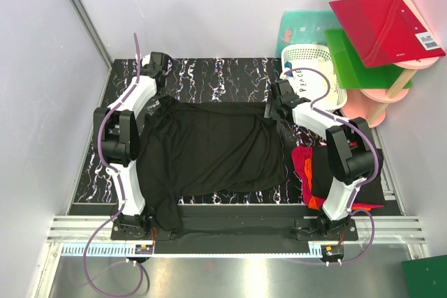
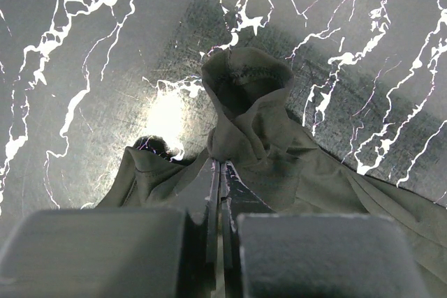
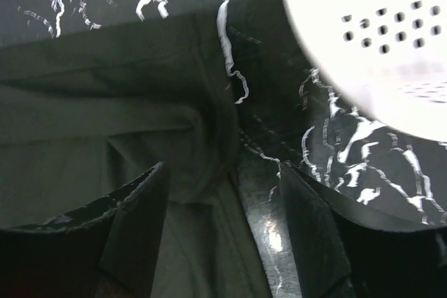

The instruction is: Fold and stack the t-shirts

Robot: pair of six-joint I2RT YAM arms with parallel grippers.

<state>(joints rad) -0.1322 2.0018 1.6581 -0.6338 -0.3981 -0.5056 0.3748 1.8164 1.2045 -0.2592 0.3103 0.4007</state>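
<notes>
In the top view the left gripper point(image 2: 221, 172) is hidden under its own wrist at the far left corner of the black tee point(image 1: 209, 148). The wrist camera shows its fingers pressed together, pinching a bunched fold of that tee just above the table point(image 1: 209, 75). The tee lies spread flat across the middle of the table, and its near left corner hangs past the front edge.

The right gripper point(image 3: 222, 172) sits at the tee's far right corner with its fingers spread wide. Cloth lies between them but is not clamped.

The right arm covers much of a pile of tees point(image 1: 305, 165), red, orange and black, at the table's right side.

The basket point(image 1: 307, 57) stands just beyond the right gripper and is washed out white in the right wrist view. Behind it lean a red board point(image 1: 384, 22), a green board point(image 1: 356, 57) and a teal board point(image 1: 304, 26), on and against a pink stand point(image 1: 391, 92).

The red board carries a barcode label point(image 1: 429, 41), which is too small to read. Dark marks on the basket's near rim are also illegible.
</notes>
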